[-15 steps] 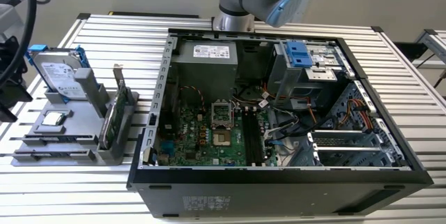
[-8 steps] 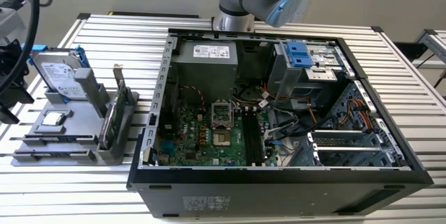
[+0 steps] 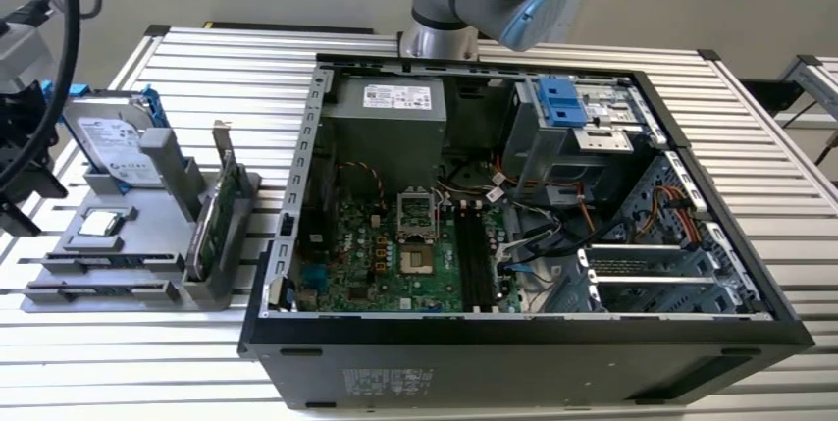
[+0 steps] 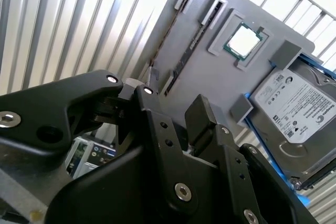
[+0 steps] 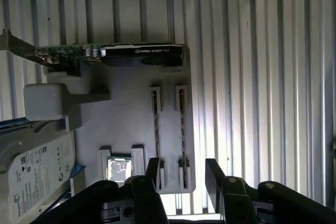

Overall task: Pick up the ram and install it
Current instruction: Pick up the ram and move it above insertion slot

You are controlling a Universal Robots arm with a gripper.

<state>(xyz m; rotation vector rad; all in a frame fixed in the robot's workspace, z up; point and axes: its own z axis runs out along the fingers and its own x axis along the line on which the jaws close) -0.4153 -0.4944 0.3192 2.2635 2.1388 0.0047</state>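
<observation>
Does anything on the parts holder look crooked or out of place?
Nothing stands out. Both ram sticks sit straight in their slots on the grey holder, with the open gripper near them.

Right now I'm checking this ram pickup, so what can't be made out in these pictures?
Ram: edge-on in the first wrist view; its chips are hidden.
Gripper: open, but its exact height above the ram cannot be judged.
Motherboard slots: too small in the exterior view to tell their latches.
Hard drive: cut off by the second wrist view's edge.
</observation>
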